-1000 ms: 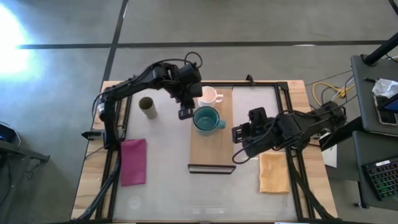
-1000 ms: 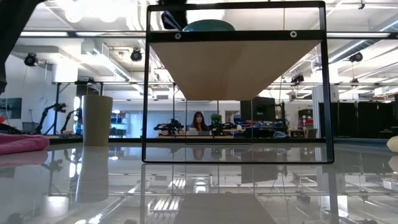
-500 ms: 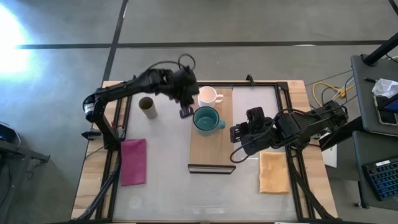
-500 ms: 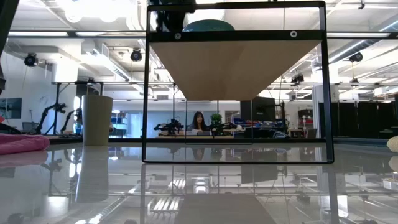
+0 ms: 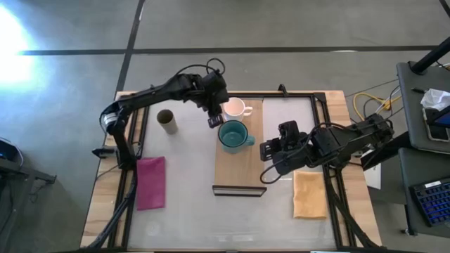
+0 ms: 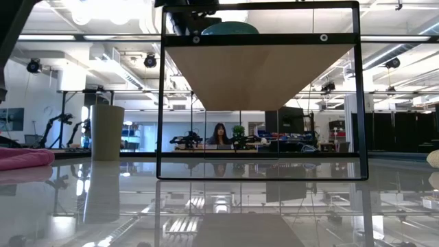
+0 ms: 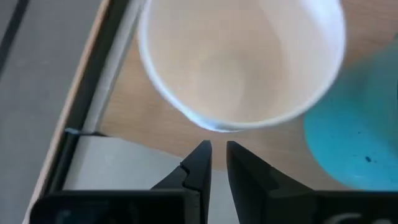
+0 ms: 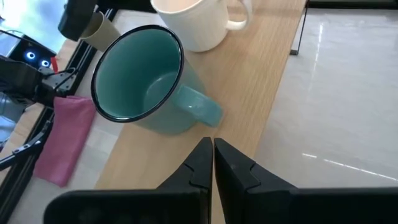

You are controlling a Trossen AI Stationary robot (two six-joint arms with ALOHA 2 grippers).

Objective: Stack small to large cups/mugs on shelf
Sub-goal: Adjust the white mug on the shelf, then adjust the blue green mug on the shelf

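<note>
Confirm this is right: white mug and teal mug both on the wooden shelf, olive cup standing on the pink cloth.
Wrong on the olive cup: the high view shows it on the bare table, apart from the pink cloth. The white mug and teal mug do sit on the shelf.

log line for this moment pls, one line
left gripper: shut, empty, by white mug | right gripper: shut, near teal mug | both mugs on shelf | olive cup: off shelf

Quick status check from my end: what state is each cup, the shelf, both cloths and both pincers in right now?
white mug: upright on the shelf, empty.
teal mug: upright on the shelf, empty.
olive cup: upright on the table, off the shelf.
shelf: carries two mugs.
pink cloth: lying on the table.
yellow cloth: lying on the table.
left pincer: nearly shut, empty, beside the white mug.
right pincer: shut, empty.
</note>
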